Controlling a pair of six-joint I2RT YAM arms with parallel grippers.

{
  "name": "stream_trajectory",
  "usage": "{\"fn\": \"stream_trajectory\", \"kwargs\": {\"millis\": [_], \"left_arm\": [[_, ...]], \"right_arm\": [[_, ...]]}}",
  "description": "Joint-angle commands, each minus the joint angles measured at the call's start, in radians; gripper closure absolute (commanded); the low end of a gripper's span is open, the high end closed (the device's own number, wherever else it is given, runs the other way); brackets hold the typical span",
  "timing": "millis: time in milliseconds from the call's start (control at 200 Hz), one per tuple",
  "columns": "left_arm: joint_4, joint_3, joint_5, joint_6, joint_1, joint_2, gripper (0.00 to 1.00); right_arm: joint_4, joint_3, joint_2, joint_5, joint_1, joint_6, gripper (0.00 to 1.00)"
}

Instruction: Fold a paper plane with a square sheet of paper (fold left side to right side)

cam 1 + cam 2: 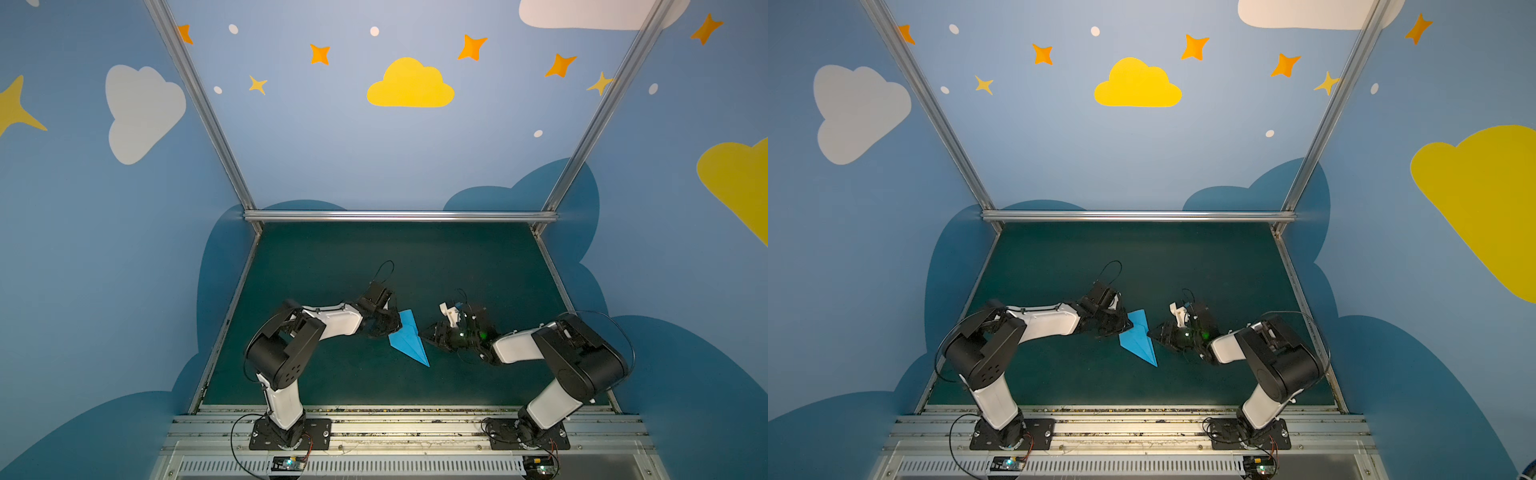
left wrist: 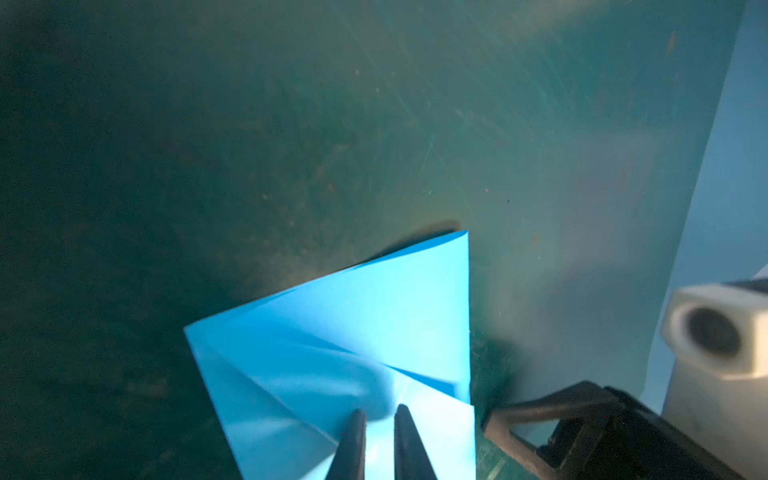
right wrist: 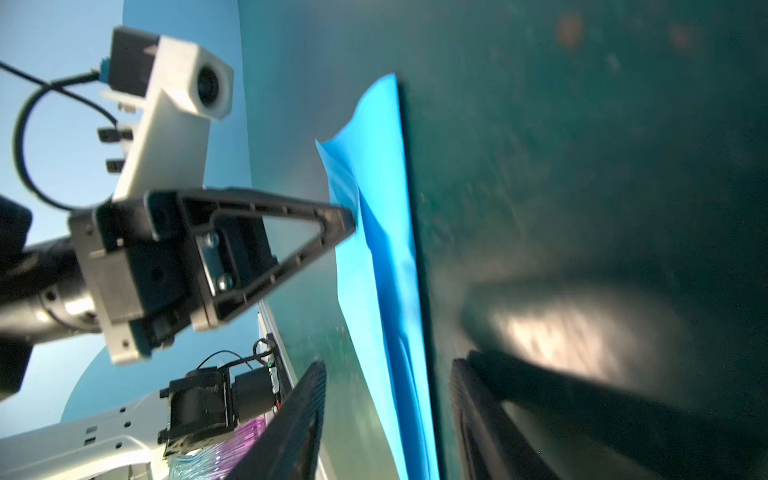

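Left gripper (image 2: 380, 415) maybe pinching plane (image 2: 353, 324), right gripper (image 3: 388, 370) spread

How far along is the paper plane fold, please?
Done: the paper plane is already a pointed dart on the mat. In hand: left fingers seem to pinch its raised edge; right fingers stand open at its opposite edge. Left: likely pressing that fold flat.

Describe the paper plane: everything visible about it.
The paper plane is a slim dart of plain sky-blue paper, creased lengthwise, lying on the green table, nose toward its near edge. One wing lifts slightly. The left gripper appears to pinch its wide end; the open right gripper straddles its long edge.
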Motion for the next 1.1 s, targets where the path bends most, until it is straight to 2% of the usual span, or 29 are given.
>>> {"fn": "stream_trajectory", "kwargs": {"millis": [0, 340, 526, 656, 836, 1091], "left_arm": [[-0.037, -0.022, -0.040, 0.015, 0.007, 0.032, 0.84], [-0.039, -0.018, -0.038, 0.022, 0.010, 0.038, 0.84], [-0.036, -0.017, -0.037, 0.022, 0.011, 0.039, 0.84], [-0.035, -0.014, -0.039, 0.021, 0.012, 0.039, 0.84], [-0.038, -0.014, -0.039, 0.019, 0.011, 0.033, 0.84], [-0.045, -0.018, -0.041, 0.020, 0.012, 0.022, 0.84]], "right_arm": [[-0.169, -0.089, -0.034, 0.068, 0.036, 0.044, 0.49], [-0.320, -0.184, -0.264, 0.131, 0.149, 0.112, 0.49], [-0.318, -0.206, -0.305, 0.139, 0.184, 0.147, 0.50], [-0.252, -0.201, -0.268, 0.145, 0.183, 0.169, 0.53], [-0.114, -0.170, -0.145, 0.126, 0.185, 0.202, 0.60], [0.061, -0.154, 0.018, 0.120, 0.175, 0.248, 0.63]]}}
